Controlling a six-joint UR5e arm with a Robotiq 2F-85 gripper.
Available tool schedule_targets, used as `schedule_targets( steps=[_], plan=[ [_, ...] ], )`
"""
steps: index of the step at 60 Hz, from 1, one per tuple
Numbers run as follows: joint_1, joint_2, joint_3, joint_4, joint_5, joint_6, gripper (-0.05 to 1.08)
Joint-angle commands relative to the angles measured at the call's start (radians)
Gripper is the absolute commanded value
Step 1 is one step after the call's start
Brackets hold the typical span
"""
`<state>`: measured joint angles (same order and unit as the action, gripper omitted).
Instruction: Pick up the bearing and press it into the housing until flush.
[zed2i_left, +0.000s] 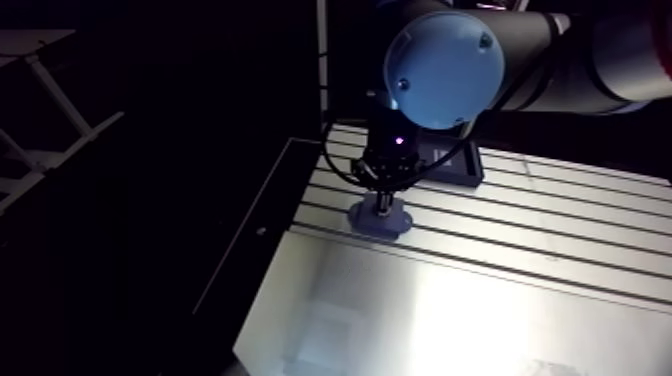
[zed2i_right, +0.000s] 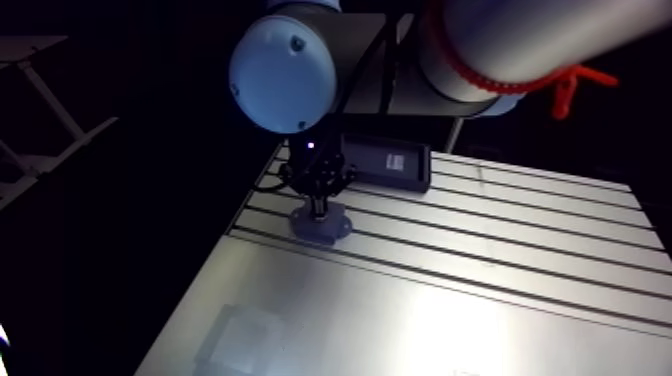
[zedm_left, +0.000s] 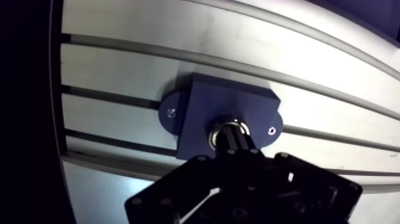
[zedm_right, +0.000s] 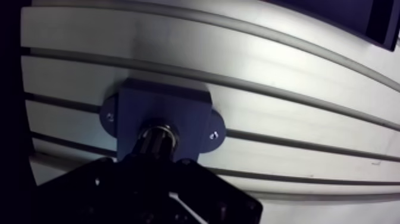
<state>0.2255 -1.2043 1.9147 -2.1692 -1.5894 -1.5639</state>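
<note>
On slotted table, blue housing lying flat, bearing in its centre bore; gripper right above, fingers pressed together, tips on bearing; dark box further right, apart

The end effector covers part of the housing and most of the bearing at its middle, so its depth cannot be told. Beyond it, the arm hides part of a dark box.
</note>
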Motion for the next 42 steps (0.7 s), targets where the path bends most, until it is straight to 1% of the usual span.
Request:
schedule_targets(
  steps=[1, 42],
  plan=[
    [0.0, 0.001, 0.001, -0.002, 0.001, -0.001, 1.08],
    [0.0, 0.003, 0.007, -0.002, 0.001, -0.014, 1.08]
  ],
)
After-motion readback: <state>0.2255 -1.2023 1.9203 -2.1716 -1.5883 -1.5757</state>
